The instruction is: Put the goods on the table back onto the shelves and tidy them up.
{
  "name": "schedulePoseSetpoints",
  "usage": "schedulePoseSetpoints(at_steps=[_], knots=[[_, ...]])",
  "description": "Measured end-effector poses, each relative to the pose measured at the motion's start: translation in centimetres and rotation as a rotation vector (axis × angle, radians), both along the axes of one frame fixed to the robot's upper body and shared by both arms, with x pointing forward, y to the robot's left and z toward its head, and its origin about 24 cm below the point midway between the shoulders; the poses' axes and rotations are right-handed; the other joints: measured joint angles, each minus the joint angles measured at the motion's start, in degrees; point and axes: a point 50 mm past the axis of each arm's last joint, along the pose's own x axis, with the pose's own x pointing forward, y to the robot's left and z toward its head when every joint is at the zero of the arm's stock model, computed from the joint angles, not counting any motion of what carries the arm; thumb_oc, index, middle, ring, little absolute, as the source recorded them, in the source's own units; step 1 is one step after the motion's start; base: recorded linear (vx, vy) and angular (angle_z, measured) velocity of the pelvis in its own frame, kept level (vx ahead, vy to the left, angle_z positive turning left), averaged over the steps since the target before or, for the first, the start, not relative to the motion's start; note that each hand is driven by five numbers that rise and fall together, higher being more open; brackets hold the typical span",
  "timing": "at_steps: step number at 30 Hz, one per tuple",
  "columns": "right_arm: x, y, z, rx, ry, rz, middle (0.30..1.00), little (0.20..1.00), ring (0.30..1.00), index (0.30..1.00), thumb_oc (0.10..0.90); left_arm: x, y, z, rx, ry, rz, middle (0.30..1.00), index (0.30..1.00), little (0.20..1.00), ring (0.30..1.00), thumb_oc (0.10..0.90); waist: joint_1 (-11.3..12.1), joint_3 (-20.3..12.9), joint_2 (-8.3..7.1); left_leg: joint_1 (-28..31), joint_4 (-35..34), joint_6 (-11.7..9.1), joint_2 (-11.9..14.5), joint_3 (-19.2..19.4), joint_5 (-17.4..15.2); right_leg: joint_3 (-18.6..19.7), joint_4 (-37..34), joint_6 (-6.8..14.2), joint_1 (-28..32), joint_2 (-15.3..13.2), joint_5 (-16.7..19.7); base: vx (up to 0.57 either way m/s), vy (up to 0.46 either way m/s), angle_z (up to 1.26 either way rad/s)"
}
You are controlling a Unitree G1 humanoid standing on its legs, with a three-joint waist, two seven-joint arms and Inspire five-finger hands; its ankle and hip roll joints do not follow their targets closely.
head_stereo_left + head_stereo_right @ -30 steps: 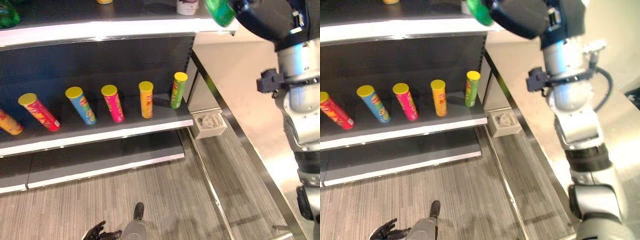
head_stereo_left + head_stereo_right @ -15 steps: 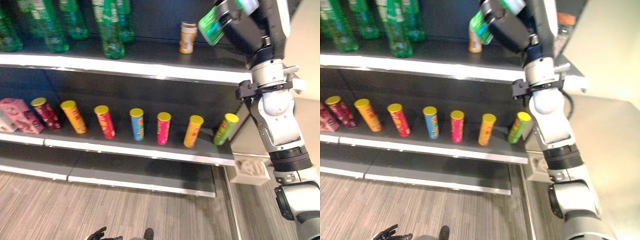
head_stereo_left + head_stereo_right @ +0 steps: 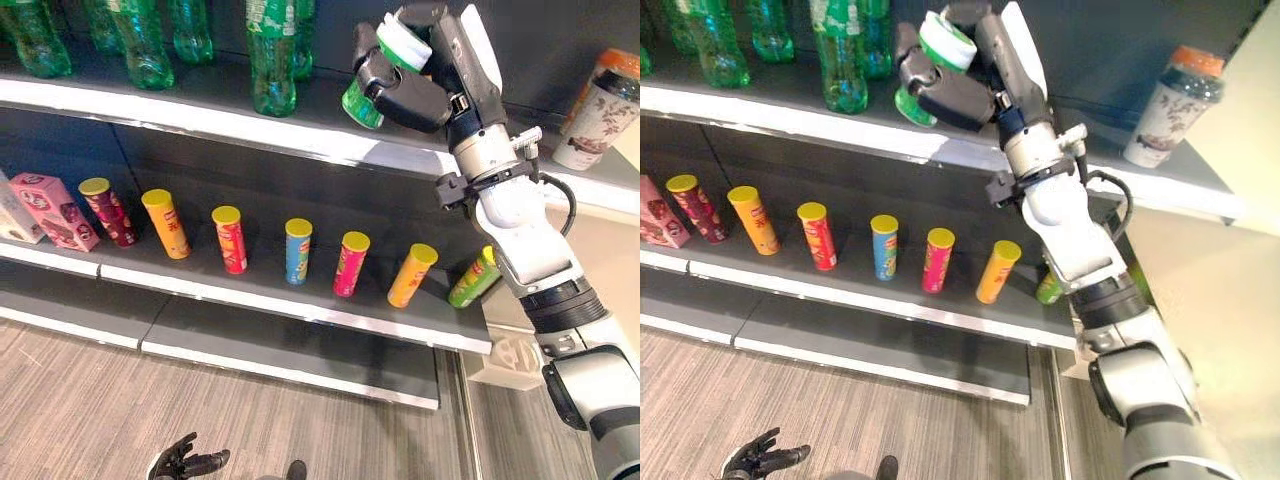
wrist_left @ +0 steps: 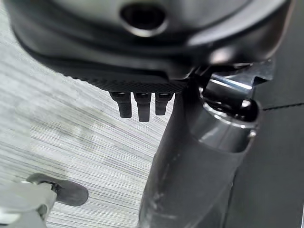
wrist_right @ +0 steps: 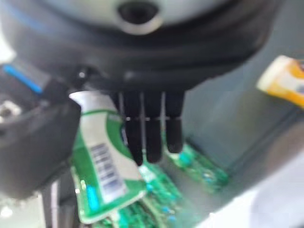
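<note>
Right hand (image 3: 405,85) was raised to the top shelf (image 3: 200,110), fingers and thumb curled round a green container with a white cap (image 3: 385,62). It was held tilted, cap end uppermost and base toward the shelf board; I judged the tilt came from the reach up and over the shelf lip, and it would need righting before the container could stand. In the right wrist view the same green container (image 5: 107,166) lay along the fingers (image 5: 147,128), barcode label showing, with green bottles past it.

Green bottles (image 3: 272,55) stood upright in a group on the top shelf, just left of the carried item. Like goods together, so the hand seemed aimed at the free spot on their right. A cup with an orange lid (image 3: 1170,95) stood well apart at the far right of the same shelf.

Middle shelf (image 3: 250,290) carried a row of tube cans (image 3: 297,250), evenly spaced, colours mixed, and a pink box (image 3: 50,210) at the left end.

Left hand (image 3: 180,462) hung low over the grey floor (image 3: 90,400), fingers loosely spread, holding nothing.

Placement not yet done, by my reading.
</note>
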Motion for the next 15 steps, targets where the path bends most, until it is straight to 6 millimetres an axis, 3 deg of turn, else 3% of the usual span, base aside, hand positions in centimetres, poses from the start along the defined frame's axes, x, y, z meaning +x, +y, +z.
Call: schedulePoseSetpoints(at_steps=[4, 9, 11, 15], knots=[[1.1, -1.6, -0.5, -0.035, 0.054, -0.1, 0.3, 0.3, 0.3, 0.3, 0.4, -0.9, -0.3, -0.4, -0.016, 0.031, 0.012, 0.9, 0.9, 0.9, 0.9, 0.8, 0.7, 0.2, -0.6, -1.5, 0.0, -1.3, 1.4, -2.5, 0.8, -1.9, -0.3, -0.2, -0.1, 2.0, -0.3, 0.03, -0.083, 0.31], [2.1, -2.6, 0.1, -0.082, 0.052, -0.213, 0.3, 0.3, 0.3, 0.3, 0.4, -2.6, -0.7, -0.8, -0.03, 0.074, 0.025, 0.9, 0.9, 0.9, 0.9, 0.8, 1.3, 0.8, 0.03, -1.6, 0.0, -1.8, 3.1, -4.2, 1.0, -3.5, -0.3, -1.4, 0.7, 4.0, -1.7, 0.02, -0.055, 0.17], [2.5, -3.1, 0.8, -0.127, 0.026, -0.292, 0.3, 0.3, 0.3, 0.3, 0.4, -2.0, -1.0, -0.9, -0.036, 0.062, 0.015, 0.9, 0.9, 0.9, 0.9, 0.8, 1.1, 1.4, 0.62, -1.6, 0.0, -2.2, 3.2, -5.1, 1.1, -4.6, 0.0, -1.6, 1.2, 4.3, -2.3, 0.02, -0.049, 0.24], [2.6, -3.3, 0.8, -0.162, 0.007, -0.333, 0.3, 0.3, 0.3, 0.3, 0.4, -1.0, -1.1, -0.7, -0.036, 0.038, 0.008, 0.9, 0.9, 0.9, 0.9, 0.8, 1.2, 1.7, 0.41, -2.0, 0.0, -2.6, 3.4, -5.8, 1.2, -5.1, 0.0, -1.5, 1.1, 4.6, -2.5, 0.0, -0.034, 0.09]])
